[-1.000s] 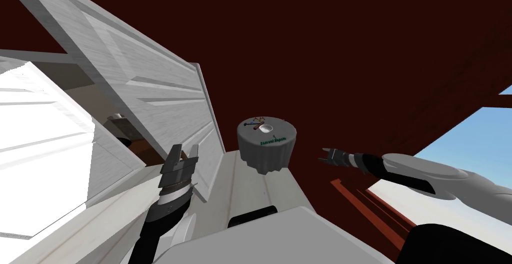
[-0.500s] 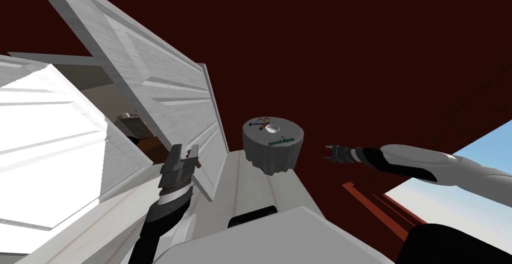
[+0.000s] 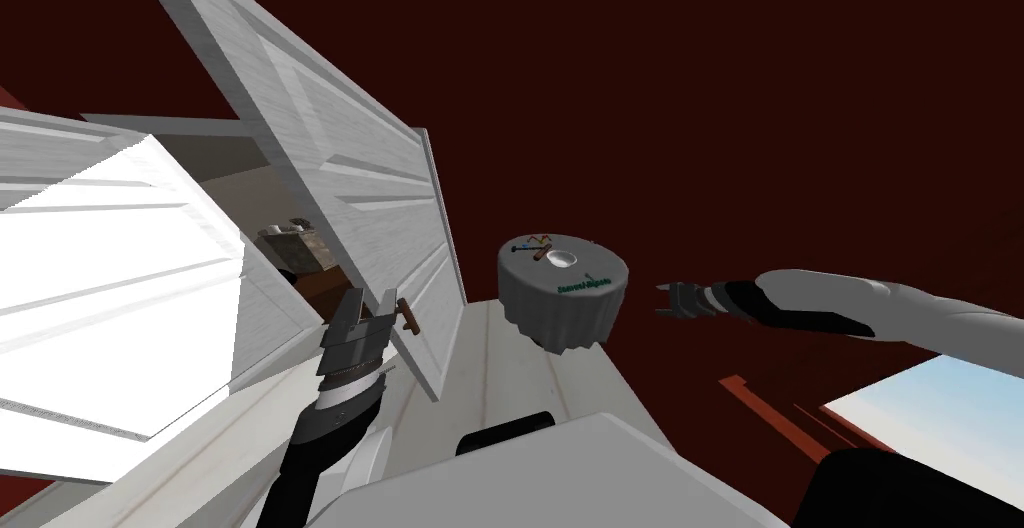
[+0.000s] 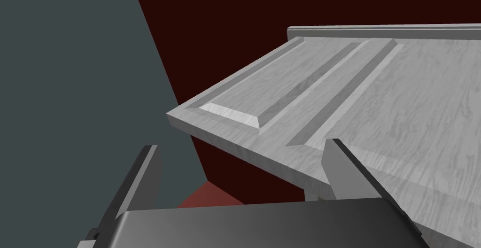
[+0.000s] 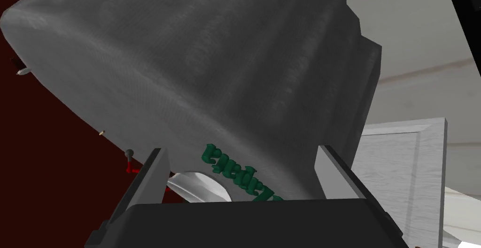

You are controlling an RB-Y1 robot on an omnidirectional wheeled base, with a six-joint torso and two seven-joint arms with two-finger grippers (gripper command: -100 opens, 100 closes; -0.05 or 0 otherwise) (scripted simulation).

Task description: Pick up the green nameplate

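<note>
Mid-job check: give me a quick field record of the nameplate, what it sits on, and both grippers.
target: green nameplate, lying near the tabletop's rim
support: round table under a grey cloth
neighbour: white bowl on the same top
right gripper: fingers open, beside the table, pointed at the nameplate, not touching it
left gripper: fingers open, empty, at the white door
status: nameplate not yet grasped

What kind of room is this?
Probably a room in a house; which one is unclear. A round, grey-draped table holds a green nameplate and white bowl, beside an open white panelled door.
</note>
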